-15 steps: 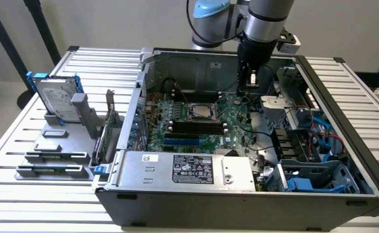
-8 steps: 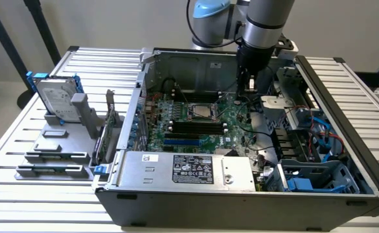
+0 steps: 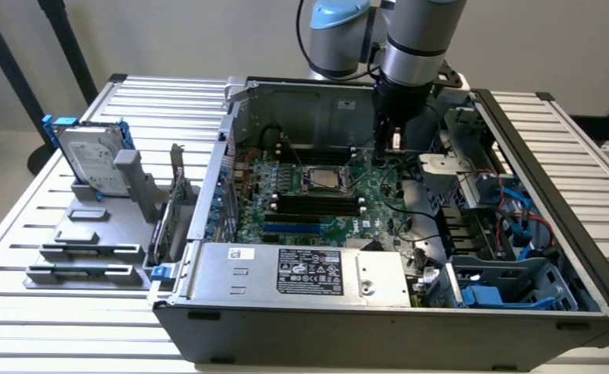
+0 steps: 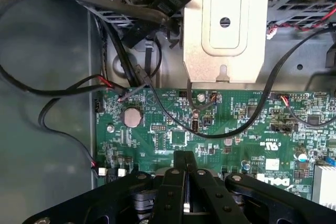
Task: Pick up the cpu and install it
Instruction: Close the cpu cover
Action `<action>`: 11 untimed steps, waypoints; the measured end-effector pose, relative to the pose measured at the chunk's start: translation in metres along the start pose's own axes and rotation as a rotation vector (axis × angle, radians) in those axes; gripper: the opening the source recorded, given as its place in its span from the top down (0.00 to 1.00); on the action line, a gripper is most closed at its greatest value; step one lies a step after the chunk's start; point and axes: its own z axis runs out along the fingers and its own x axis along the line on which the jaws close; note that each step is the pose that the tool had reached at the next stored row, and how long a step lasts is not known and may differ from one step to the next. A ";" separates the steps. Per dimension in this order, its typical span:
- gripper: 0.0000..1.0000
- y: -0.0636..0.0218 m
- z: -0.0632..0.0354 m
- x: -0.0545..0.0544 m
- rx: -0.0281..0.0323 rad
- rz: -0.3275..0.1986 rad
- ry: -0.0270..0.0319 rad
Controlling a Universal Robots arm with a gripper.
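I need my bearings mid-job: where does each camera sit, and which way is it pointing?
Exterior view: off the arm, raised, looking down into the open computer case; the arm and gripper hang over the motherboard.
Wrist view: on the wrist, looking past the shut gripper onto the motherboard close below.
Shared: the gripper and the green motherboard.

Exterior view looks down into the open computer case (image 3: 387,331) from farther off. Wrist view faces its motherboard (image 4: 236,124) closely. The 2 share that board.
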 end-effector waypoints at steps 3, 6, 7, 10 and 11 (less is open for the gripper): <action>0.89 0.0000 0.0001 0.000 0.0318 0.003 0.0199; 0.89 0.0000 -0.0001 0.000 0.0643 0.006 0.0291; 0.89 0.0000 0.0000 0.000 0.0778 0.007 0.0312; 0.89 -0.0003 0.0001 0.000 0.1196 0.011 0.0343; 0.89 -0.0008 0.0000 0.000 0.1318 0.012 0.0345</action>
